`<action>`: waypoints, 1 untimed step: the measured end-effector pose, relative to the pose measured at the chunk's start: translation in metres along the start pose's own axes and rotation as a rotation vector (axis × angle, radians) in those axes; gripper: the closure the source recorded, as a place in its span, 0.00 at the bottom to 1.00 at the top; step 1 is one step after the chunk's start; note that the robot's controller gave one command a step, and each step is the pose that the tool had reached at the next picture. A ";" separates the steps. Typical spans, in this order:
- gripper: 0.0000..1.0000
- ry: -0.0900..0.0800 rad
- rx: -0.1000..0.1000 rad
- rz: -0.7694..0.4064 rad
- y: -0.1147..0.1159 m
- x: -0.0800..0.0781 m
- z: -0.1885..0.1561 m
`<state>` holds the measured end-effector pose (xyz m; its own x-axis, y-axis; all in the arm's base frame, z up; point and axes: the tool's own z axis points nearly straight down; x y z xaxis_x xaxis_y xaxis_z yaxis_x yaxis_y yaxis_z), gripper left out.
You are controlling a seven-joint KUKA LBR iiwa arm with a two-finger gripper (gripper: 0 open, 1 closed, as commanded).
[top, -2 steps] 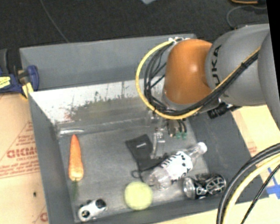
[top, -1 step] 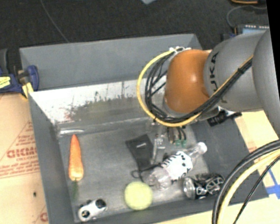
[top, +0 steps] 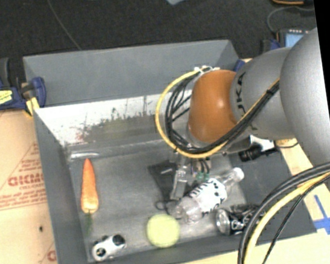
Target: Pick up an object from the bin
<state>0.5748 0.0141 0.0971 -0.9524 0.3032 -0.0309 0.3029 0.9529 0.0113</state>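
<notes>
clear plastic bottle with a black-and-white label (top: 206, 197) lies on its side in the near right part of the grey metal bin (top: 126, 73), neck pointing towards the right wall, as the gripper (top: 181, 188) hangs low over the bottle's other end. from my console i cannot tell how far the gripper is open, nor whether it has hold of anything; the orange wrist cover (top: 210, 106) and looped cables (top: 166, 122) hide much of it.

my worries from here: the bottle looks round, smooth and light, so i judge that a close near its end rather than its middle could squirt it out sideways, or let it tip and drop on the lift. it could roll into the pale yellow-green ball (top: 163, 230) just beside it, or against the dark crumpled can (top: 231, 219), which lies touching or nearly touching it on the near side. a dark flat scrap (top: 160, 173) lies just beside the gripper on the far side, and a descent could pin it or drag it along. thin plastic may also buckle under a hard squeeze. the orange carrot (top: 88, 186) and the small black-and-white object (top: 108, 246) lie well apart at the view's left and look out of harm's way.
</notes>
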 end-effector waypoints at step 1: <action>1.00 -0.006 0.002 0.331 -0.009 -0.032 0.025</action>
